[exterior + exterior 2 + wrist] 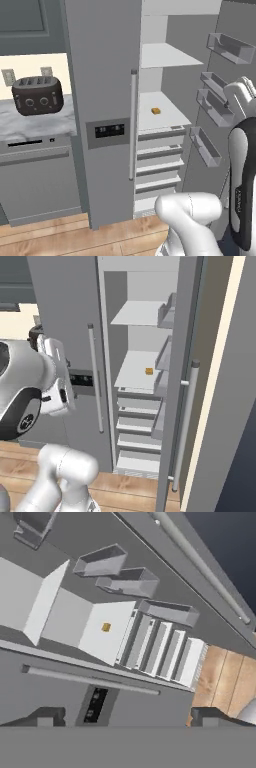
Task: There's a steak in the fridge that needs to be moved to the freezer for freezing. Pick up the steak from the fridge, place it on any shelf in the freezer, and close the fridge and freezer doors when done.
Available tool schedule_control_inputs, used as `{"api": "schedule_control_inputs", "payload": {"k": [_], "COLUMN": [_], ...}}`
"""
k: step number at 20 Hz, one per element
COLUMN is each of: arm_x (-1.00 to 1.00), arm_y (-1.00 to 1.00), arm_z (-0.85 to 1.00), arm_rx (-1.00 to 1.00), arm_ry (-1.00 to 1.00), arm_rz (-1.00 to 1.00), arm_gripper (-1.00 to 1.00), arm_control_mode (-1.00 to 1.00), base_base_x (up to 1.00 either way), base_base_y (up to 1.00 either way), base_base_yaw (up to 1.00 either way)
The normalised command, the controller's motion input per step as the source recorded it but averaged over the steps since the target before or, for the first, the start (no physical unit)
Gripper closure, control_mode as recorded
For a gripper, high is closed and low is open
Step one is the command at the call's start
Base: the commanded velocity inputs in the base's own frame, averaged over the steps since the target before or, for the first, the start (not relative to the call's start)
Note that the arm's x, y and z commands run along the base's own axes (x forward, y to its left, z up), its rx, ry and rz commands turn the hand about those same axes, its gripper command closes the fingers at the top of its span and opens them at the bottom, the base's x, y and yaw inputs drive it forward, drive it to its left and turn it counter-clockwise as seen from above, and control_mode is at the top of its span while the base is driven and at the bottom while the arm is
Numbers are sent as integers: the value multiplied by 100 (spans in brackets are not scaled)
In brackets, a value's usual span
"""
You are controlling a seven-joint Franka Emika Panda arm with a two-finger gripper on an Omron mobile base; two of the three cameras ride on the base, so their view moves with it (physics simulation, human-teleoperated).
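Note:
The fridge stands open, showing white shelves and pull-out drawers. The steak shows on its shelves; it is the small orange-yellow cube. This small orange-yellow cube lies on the lowest shelf, also seen as the cube and the cube. The freezer is shut behind its door with the dark dispenser panel. The fridge door is swung wide, its clear bins facing in. My gripper is open and empty, well back from the shelves, in front of the freezer door.
A dark toaster sits on a marble counter left of the unit, above a grey dishwasher front. The open fridge door with its bar handle stands to the right. Wooden floor lies below.

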Motion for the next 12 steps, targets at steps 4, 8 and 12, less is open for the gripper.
{"api": "schedule_control_inputs", "payload": {"k": [4, 8, 12], "arm_x": [36, -6, 0], "arm_y": [-5, -13, -59], "arm_z": [-98, -45, 2], "arm_rx": [22, 32, 38], "arm_ry": [-38, -40, -6], "arm_rz": [5, 5, 1], "arm_gripper": [-100, -100, -100], "arm_control_mode": [-100, -100, -100], "base_base_x": [0, 0, 0], "base_base_y": [0, 0, 0], "base_base_yaw": [0, 0, 0]}}
